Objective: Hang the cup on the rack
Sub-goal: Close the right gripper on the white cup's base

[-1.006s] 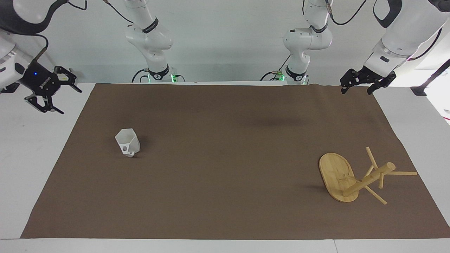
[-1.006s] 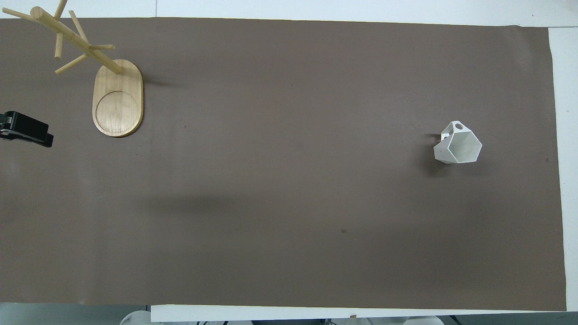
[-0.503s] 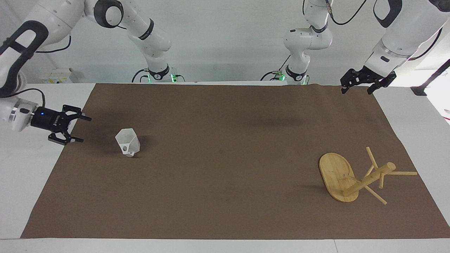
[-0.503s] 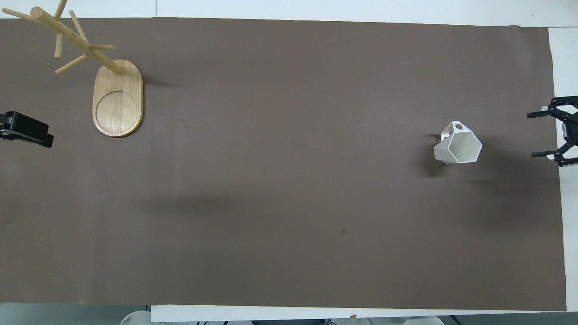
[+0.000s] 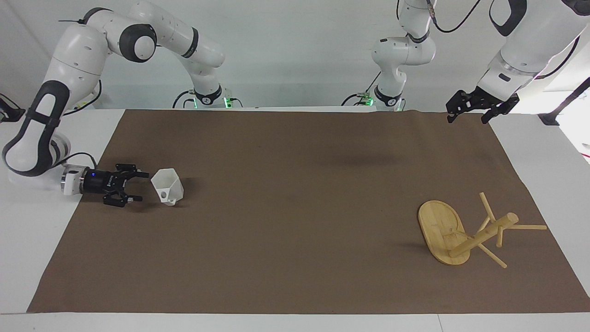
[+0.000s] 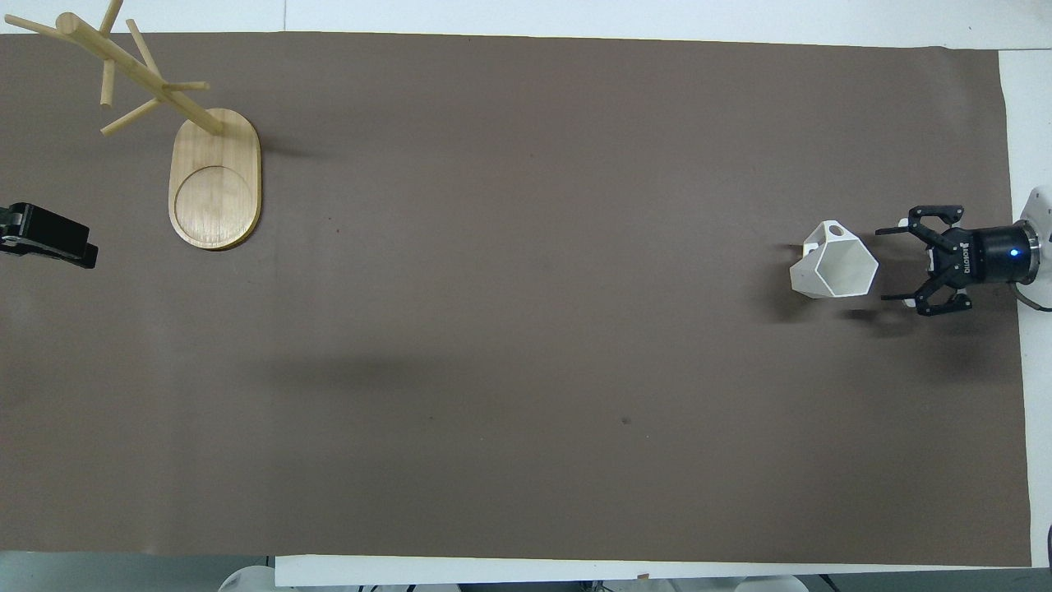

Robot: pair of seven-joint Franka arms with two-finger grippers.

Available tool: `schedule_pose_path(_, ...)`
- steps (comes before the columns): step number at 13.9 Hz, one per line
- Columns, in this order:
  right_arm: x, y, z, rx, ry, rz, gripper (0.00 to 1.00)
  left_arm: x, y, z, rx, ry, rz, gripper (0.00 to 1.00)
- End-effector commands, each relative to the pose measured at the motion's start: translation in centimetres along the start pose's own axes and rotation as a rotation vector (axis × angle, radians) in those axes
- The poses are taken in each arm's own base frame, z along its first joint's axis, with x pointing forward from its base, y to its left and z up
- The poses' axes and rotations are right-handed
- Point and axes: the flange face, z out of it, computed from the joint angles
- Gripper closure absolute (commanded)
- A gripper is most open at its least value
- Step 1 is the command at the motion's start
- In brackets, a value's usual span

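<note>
At the right arm's end of the table [image 5: 27, 258], the right hand [image 5: 137, 186] is held low and level over the brown mat [image 5: 295, 216], its fingers spread wide and empty, pointed at the cup [image 5: 167, 186] just beside it, without contact. White lettering is carried on that hand's black body, too small to be read. The cup is upright on the mat, its pierced tab lying on the side farther from the robots.

The mat is spread over a white table, and a plain pale wall is seen at the robots' backs.

At the left arm's end, the rack [image 5: 465, 233] is stood upright and empty. The left hand [image 5: 469, 116] is held raised over the mat's left end, waiting, fingers parted and empty.
</note>
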Motion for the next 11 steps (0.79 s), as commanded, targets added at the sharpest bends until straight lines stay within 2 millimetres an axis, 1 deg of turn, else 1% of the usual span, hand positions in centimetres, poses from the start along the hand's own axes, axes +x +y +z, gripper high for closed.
schedule_pose_path(1,0.1,-0.7,0.8,-0.017,0.023,-0.034,0.0,-0.8,-0.3,-0.1,-0.008,-0.005,0.008,0.01)
schedule_pose_path(3,-0.5,-1.0,1.1,-0.031,0.012,-0.022,0.0,-0.8,-0.3,0.0,-0.008,-0.005,0.01,0.01)
schedule_pose_path(5,-1.1,-1.5,2.0,-0.032,0.02,-0.005,0.0,-0.9,-0.3,-0.1,-0.008,-0.003,0.01,0.01)
schedule_pose_path(6,-0.8,-0.8,3.2,-0.029,0.033,-0.012,0.0,-0.8,-0.3,-0.1,-0.008,-0.002,0.01,0.01)
schedule_pose_path(7,-0.9,-0.8,3.9,-0.028,0.043,-0.008,0.0,-0.8,-0.3,0.0,-0.008,-0.005,0.008,0.01)
schedule_pose_path(9,-0.9,-0.8,4.0,-0.038,0.042,-0.006,0.0,-0.8,-0.3,0.0,-0.008,-0.005,0.008,0.01)
schedule_pose_path(11,-1.2,-1.4,4.5,-0.038,0.052,0.008,0.0,-0.8,-0.3,0.0,-0.008,-0.005,0.008,0.01)
